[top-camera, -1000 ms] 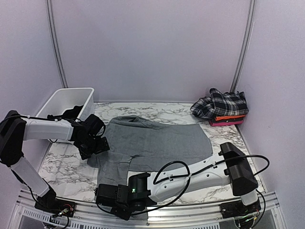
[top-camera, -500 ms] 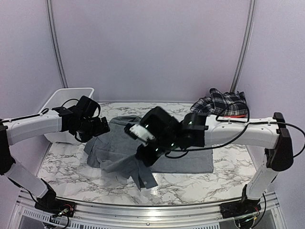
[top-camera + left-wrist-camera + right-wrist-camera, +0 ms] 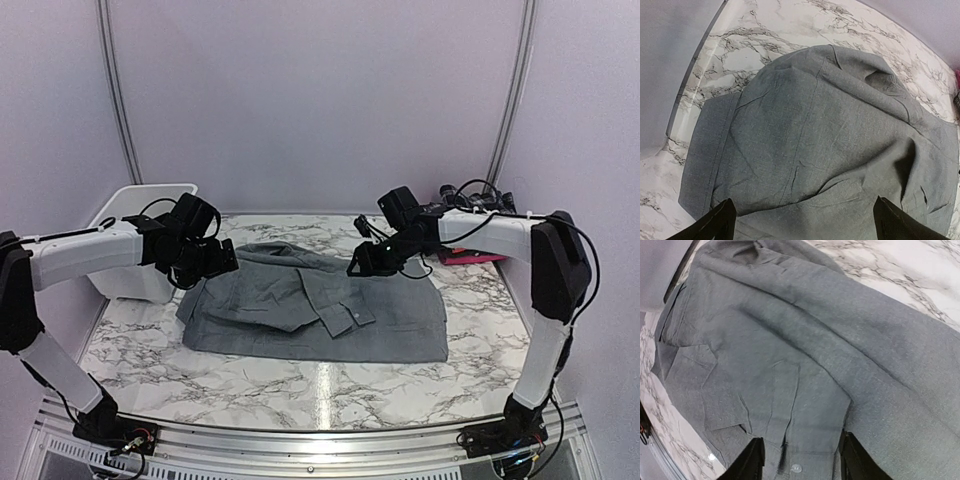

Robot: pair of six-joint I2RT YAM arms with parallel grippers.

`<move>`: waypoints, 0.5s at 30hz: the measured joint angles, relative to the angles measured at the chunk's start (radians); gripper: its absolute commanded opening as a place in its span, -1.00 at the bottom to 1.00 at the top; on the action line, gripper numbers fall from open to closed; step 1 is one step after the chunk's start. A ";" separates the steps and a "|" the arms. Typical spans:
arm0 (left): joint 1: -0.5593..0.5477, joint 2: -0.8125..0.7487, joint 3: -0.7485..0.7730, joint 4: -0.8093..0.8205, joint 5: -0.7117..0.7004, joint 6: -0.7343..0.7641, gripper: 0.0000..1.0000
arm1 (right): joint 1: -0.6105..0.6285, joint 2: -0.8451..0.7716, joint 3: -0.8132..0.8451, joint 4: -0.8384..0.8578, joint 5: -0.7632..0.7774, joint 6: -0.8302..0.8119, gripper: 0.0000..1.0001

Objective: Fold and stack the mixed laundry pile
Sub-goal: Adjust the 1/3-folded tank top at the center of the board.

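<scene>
Right fingers [image 3: 753,462] are spreading apart, releasing the sleeve [image 3: 337,311] we were carrying across the grey shirt [image 3: 400,312]; left fingers [image 3: 720,224] are staying wide apart above it.

Robot test cell in a lab, not a home. The booth had plain pale panel walls [image 3: 300,100] with metal corner strips [image 3: 115,90] and was closed on three sides, with no furniture. The tabletop [image 3: 300,385] was marble-print, with an aluminium rail [image 3: 400,452] along the near edge. The left arm [image 3: 80,262] and right arm [image 3: 500,232] were bolted there. Exposed cables [image 3: 480,186] looped off the right one. The only household items were a grey shirt [image 3: 300,300], a white basket [image 3: 150,205] and a stack of folded clothes.
</scene>
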 measured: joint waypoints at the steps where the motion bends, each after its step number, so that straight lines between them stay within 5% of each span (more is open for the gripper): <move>1: 0.000 0.003 0.000 0.000 0.000 0.001 0.98 | -0.008 0.007 0.010 -0.008 0.008 -0.009 0.05; 8: 0.000 0.003 0.000 0.000 0.000 0.018 0.98 | 0.015 -0.141 -0.060 -0.063 0.038 -0.090 0.01; 15: 0.000 0.003 -0.003 0.000 0.002 0.023 0.98 | 0.208 -0.158 -0.085 -0.100 0.101 -0.187 0.04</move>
